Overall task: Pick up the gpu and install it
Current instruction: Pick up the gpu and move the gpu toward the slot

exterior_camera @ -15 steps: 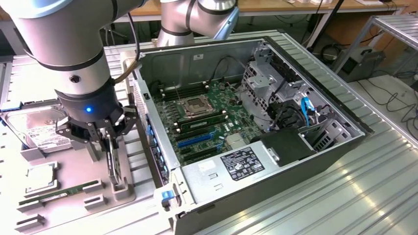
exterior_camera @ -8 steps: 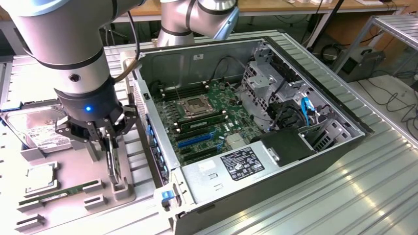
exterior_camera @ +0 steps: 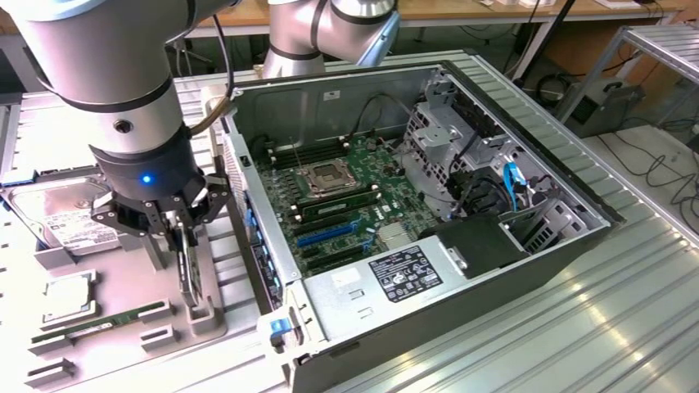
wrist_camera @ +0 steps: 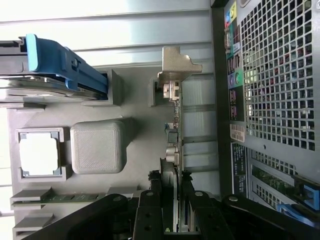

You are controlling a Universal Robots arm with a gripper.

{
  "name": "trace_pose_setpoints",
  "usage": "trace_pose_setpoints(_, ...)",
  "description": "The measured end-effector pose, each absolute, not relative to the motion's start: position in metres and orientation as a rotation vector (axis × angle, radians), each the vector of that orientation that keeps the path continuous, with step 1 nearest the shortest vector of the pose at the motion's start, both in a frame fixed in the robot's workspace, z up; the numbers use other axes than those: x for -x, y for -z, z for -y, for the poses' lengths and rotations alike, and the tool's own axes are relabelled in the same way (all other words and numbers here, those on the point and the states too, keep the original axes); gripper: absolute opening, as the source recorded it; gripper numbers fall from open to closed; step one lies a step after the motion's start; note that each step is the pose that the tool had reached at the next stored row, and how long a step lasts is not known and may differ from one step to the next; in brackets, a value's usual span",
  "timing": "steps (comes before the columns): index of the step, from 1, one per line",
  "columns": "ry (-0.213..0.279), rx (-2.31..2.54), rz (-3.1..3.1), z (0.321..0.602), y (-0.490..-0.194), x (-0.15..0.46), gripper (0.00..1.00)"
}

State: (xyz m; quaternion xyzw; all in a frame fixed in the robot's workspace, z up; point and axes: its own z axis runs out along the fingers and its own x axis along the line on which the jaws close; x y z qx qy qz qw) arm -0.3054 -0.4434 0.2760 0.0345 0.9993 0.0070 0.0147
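wrist view: my fingers [wrist_camera: 150, 205] clamp the gpu [wrist_camera: 172, 140], on edge above the tray [wrist_camera: 140, 100] | exterior view: I see computer case [exterior_camera: 284, 106] just beside it, hard drive [exterior_camera: 55, 217] and RAM stick [exterior_camera: 98, 322] nearby

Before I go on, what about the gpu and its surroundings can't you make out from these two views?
gpu faces: almost edge-on in both views, so the fan side cannot be read.
gpu top edge, exterior view: covered by the gripper.
hard drive, exterior view: part hidden behind the arm.
gripper, wrist view: cut off by the picture's edge.
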Motion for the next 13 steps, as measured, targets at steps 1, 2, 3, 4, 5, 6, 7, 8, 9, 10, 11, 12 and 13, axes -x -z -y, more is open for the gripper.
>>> trace_pose_setpoints(1,-0.022,-0.107,-3.11,0.4434,-0.2764,0.3053,0.26)
trace_pose_setpoints(2,-0.022,-0.107,-3.11,0.4434,-0.2769,0.3053,0.26)
trace_pose_setpoints(3,-0.022,-0.107,-3.11,0.4434,-0.2772,0.3054,0.26)
trace_pose_setpoints(4,-0.022,-0.108,-3.11,0.4434,-0.2776,0.3054,0.26)
trace_pose_setpoints(5,-0.022,-0.107,-3.11,0.4434,-0.278,0.3053,0.26)
trace_pose_setpoints(6,-0.022,-0.107,-3.11,0.4434,-0.2784,0.3053,0.26)
trace_pose_setpoints(7,-0.022,-0.107,-3.11,0.4434,-0.2788,0.3053,0.26)
trace_pose_setpoints(8,-0.022,-0.107,-3.11,0.4434,-0.2792,0.3053,0.26)
trace_pose_setpoints(9,-0.022,-0.107,-3.11,0.4434,-0.2795,0.3053,0.26)
trace_pose_setpoints(10,-0.022,-0.107,-3.11,0.4434,-0.2803,0.3053,0.26)
trace_pose_setpoints(11,-0.022,-0.107,-3.11,0.4434,-0.2807,0.3054,0.26)
trace_pose_setpoints(12,-0.022,-0.107,-3.11,0.4434,-0.2811,0.3054,0.26)
trace_pose_setpoints(13,-0.022,-0.107,-3.11,0.4434,-0.2816,0.3053,0.26)
